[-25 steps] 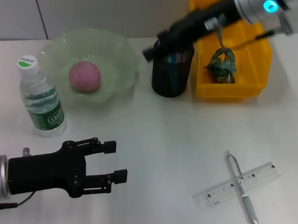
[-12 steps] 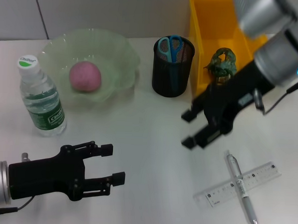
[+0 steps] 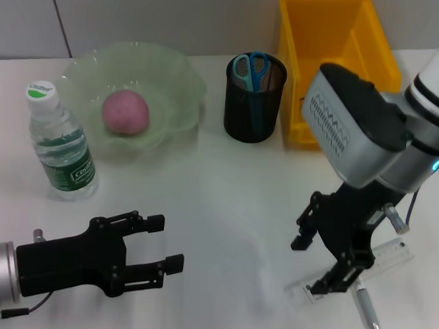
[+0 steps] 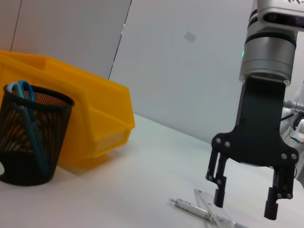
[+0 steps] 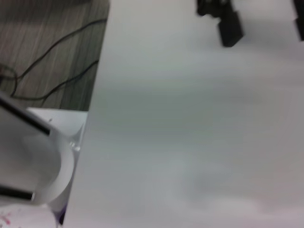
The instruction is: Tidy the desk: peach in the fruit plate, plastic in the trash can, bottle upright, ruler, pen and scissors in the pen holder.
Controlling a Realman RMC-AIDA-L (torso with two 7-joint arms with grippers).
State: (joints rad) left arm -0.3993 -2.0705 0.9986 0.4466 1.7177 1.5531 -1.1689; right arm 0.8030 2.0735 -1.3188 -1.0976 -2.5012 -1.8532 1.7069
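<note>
My right gripper point(image 3: 314, 264) hangs open just above the clear ruler point(image 3: 390, 254) and the silver pen point(image 3: 367, 314) lying crossed on the white desk point(image 3: 232, 202). In the left wrist view the right gripper point(image 4: 244, 203) has its fingers spread over the ruler point(image 4: 214, 210) and the pen point(image 4: 189, 207). The blue scissors point(image 3: 252, 67) stand in the black mesh pen holder point(image 3: 253, 111). The pink peach point(image 3: 124, 111) lies in the green fruit plate point(image 3: 181, 72). The bottle point(image 3: 59, 145) stands upright. My right arm covers part of the yellow trash can point(image 3: 337, 34); the plastic is hidden. My left gripper point(image 3: 164, 243) is open and empty at the front left.
The pen holder point(image 4: 28, 137) with the scissors point(image 4: 21, 91) stands next to the trash can point(image 4: 90, 116) in the left wrist view. The right wrist view shows the desk's edge point(image 5: 95, 99), with floor and cables beyond it.
My right gripper has left the pen holder, where the scissors now stand, and swung down and forward to the ruler and pen. The left arm has barely moved.
</note>
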